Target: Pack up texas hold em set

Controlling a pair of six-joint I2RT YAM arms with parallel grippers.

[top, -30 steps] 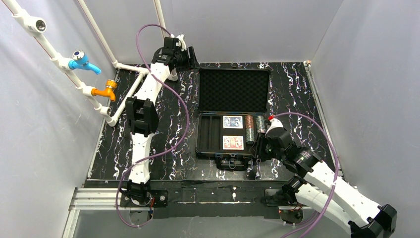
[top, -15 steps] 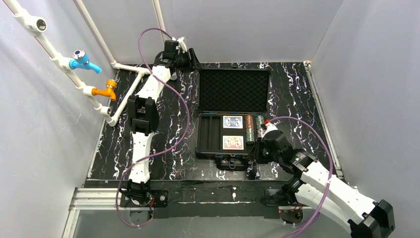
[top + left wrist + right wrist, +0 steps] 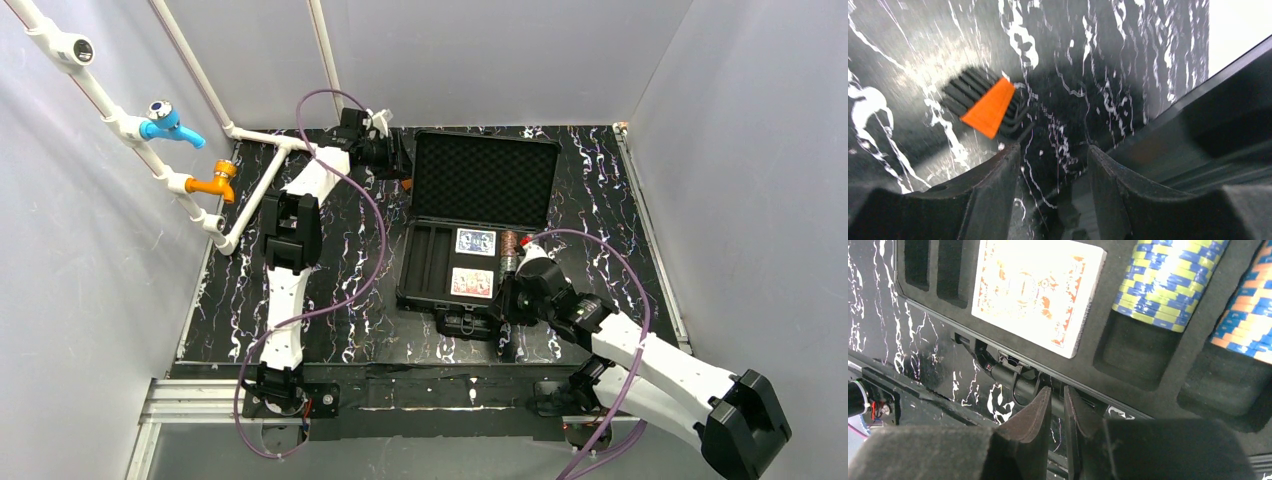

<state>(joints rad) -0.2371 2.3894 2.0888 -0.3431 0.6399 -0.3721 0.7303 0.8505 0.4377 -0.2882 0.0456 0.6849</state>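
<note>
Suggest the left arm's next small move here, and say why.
Probably swing the foam lid forward over the tray with the left gripper. Its jaws stand apart at the lid's far left corner, the red deck, blue deck and chip rolls sit in their slots, and the right gripper appears to pinch the briefcase front rim beside the handle, steadying it.

The raised lid (image 3: 487, 178) walls off the case (image 3: 428, 265) at the back; white pipes (image 3: 255, 190) crowd the left edge of the table (image 3: 600, 200); tabletop lies open right of the case; the right arm (image 3: 640, 350) blocks its near corner.
</note>
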